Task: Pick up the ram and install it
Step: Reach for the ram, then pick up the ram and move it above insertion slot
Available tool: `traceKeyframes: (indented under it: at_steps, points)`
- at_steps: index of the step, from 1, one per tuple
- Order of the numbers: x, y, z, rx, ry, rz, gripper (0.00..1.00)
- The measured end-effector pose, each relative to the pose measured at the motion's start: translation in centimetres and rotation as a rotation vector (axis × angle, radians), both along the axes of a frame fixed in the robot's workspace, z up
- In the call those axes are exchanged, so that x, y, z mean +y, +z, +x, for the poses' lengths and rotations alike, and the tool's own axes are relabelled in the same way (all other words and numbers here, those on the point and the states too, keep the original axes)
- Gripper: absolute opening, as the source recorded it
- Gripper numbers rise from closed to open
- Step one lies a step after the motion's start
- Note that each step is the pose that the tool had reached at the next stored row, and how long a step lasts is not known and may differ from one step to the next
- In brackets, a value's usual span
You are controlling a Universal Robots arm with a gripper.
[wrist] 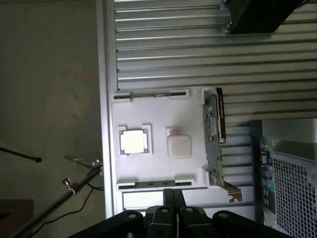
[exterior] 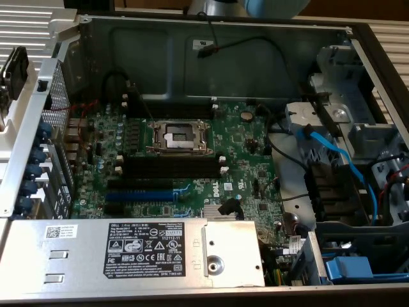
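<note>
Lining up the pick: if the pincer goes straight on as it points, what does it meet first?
The shut pincer would likely meet the white tray, at its edge beside the thin strip slotted there; depth is unclear.

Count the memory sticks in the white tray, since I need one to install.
2 memory sticks: one on edge along the tray side nearest the gripper, one along the opposite side.

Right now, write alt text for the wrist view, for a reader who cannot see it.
The shut gripper hangs near one edge of a white parts tray on a slatted metal table. The tray holds a processor, a white square block, an expansion card on edge and two thin sticks, likely ram, in edge slots. A computer case stands beside it.
</note>
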State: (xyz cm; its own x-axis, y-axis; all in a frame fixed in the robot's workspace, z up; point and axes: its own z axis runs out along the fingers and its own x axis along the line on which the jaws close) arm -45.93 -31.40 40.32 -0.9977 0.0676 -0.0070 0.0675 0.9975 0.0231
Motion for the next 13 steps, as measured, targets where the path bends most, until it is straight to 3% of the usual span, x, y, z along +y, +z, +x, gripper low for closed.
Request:
traceKeyframes:
  at_steps: [6, 13]
  points:
    - [-0.08, -0.02, -1.3, 0.0, 0.028, 0.0, 0.1]
    - [-0.09, -0.04, -1.5, 0.0, 0.052, 0.0, 0.1]
